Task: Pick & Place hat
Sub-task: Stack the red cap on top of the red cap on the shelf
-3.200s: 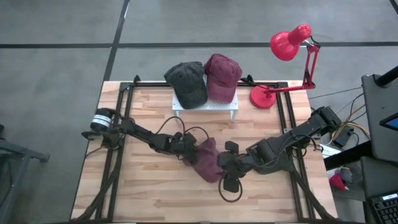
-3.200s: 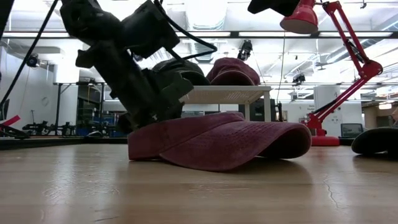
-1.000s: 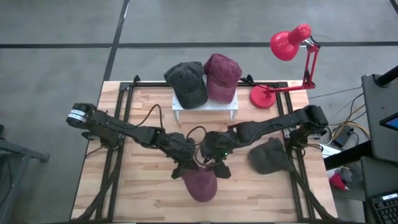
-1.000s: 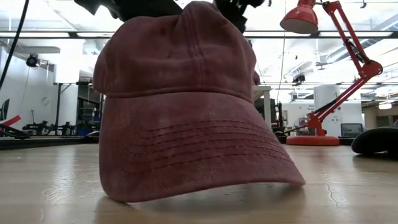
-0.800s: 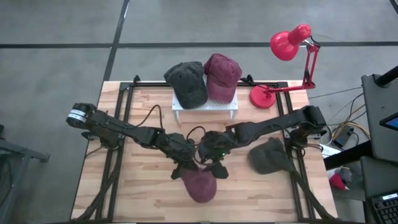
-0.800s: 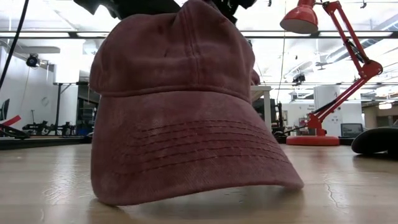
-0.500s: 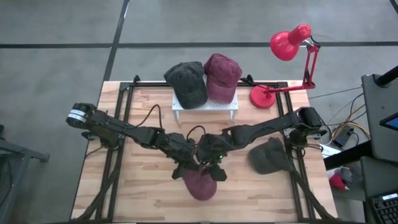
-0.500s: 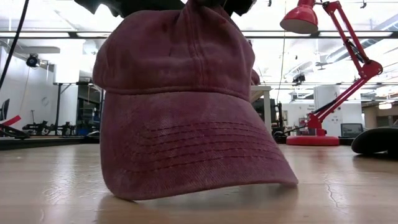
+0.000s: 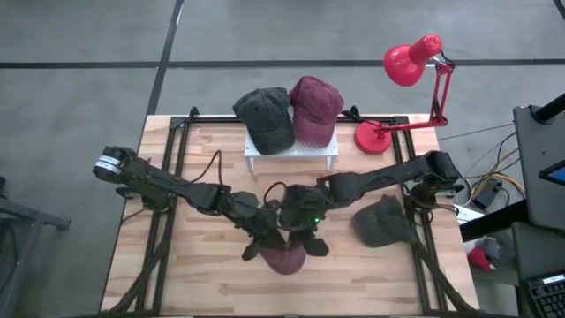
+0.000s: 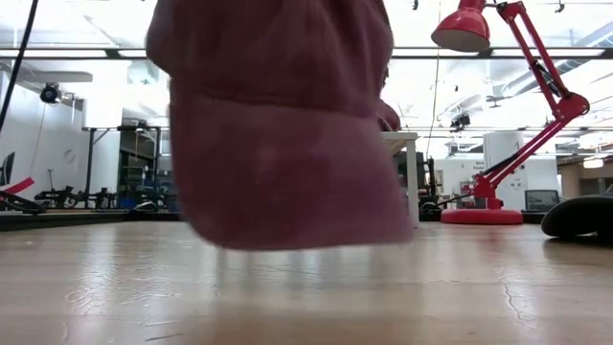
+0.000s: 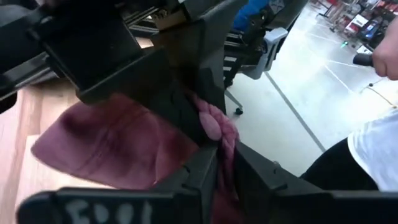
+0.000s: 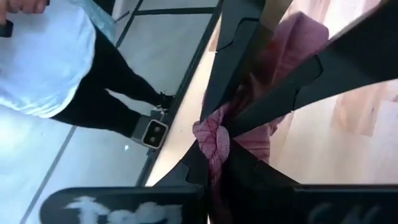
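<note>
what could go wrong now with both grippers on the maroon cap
1. Both the left gripper and right gripper pinch only a small bunched fold of the held cap, so it may slip out.
2. The two arms crowd together, so they might collide.
3. The cap hangs just off the table and could drag.

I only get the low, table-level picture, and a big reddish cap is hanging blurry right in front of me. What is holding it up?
Observer: From above, both arms meet over the maroon cap. The right hand is shut on a bunched fold of its fabric.
Operator: And the other arm?
Observer: The left hand is at that same fold, coming in from the opposite side.
Operator: Is anything hidden behind the cap?
Observer: Yes, a dark grey cap sits on a white rack at the back of the table, beside a second maroon cap.
</note>
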Available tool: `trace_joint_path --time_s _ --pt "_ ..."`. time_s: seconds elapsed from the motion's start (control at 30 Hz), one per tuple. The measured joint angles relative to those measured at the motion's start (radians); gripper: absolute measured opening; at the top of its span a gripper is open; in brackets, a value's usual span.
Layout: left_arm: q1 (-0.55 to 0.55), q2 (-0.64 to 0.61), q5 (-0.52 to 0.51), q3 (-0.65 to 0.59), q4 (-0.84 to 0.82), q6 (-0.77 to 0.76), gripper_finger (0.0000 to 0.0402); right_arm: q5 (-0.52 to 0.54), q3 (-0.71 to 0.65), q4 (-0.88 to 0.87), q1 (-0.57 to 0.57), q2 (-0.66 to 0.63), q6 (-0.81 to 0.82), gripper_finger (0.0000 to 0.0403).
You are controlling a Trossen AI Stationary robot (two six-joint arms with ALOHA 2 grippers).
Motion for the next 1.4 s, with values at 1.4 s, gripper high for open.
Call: trace_joint_path --time_s 1.4 --pt "0.039 -0.38 -0.49 0.022 -0.174 0.181 0.0097 -0.195 0.714 -1.001 -0.411 -0.076 -0.678 0.0013"
